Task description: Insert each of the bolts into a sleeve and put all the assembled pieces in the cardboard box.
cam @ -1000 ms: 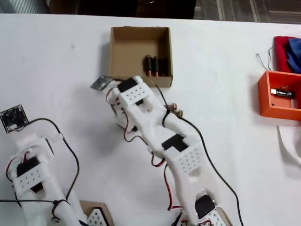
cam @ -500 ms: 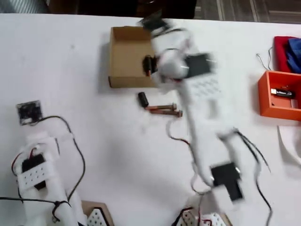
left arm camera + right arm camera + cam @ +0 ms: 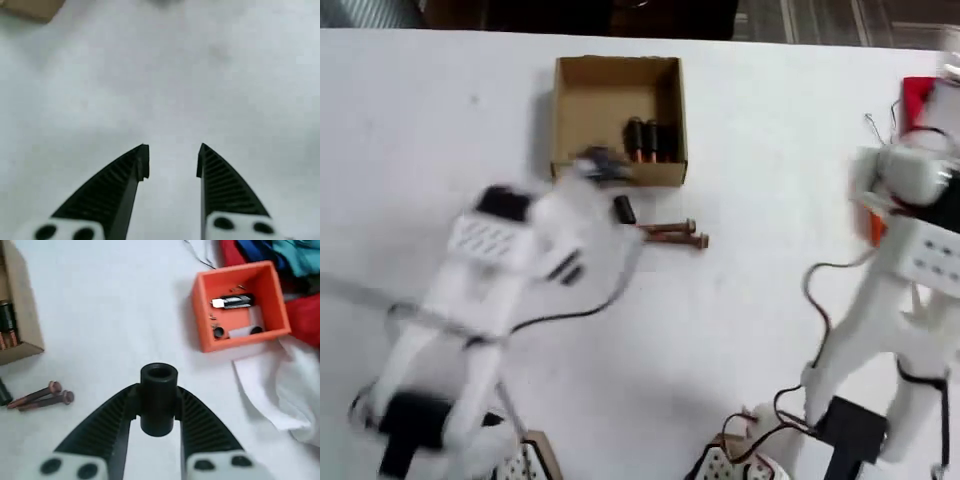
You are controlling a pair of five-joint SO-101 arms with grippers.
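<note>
The cardboard box (image 3: 618,120) stands at the table's far middle with two assembled pieces (image 3: 648,140) inside. In front of it lie a loose black sleeve (image 3: 624,209) and two copper bolts (image 3: 672,234) side by side. My right gripper (image 3: 158,407) is shut on another black sleeve (image 3: 159,377), held upright above the table between the bolts (image 3: 42,395) and an orange bin (image 3: 240,305). My left arm (image 3: 510,250) stretches toward the box's front edge. Its gripper (image 3: 172,160) is open over bare table, with a corner of the box (image 3: 30,7) ahead.
The orange bin holds small parts. Red and blue cloth (image 3: 280,260) and white cloth (image 3: 280,395) lie beside it at the table's right edge. Cables trail from both arm bases (image 3: 750,460) at the near edge.
The right arm has swung from the cardboard box out to the right side near the orange bin. The left arm has swept from the near left toward the box's front.
</note>
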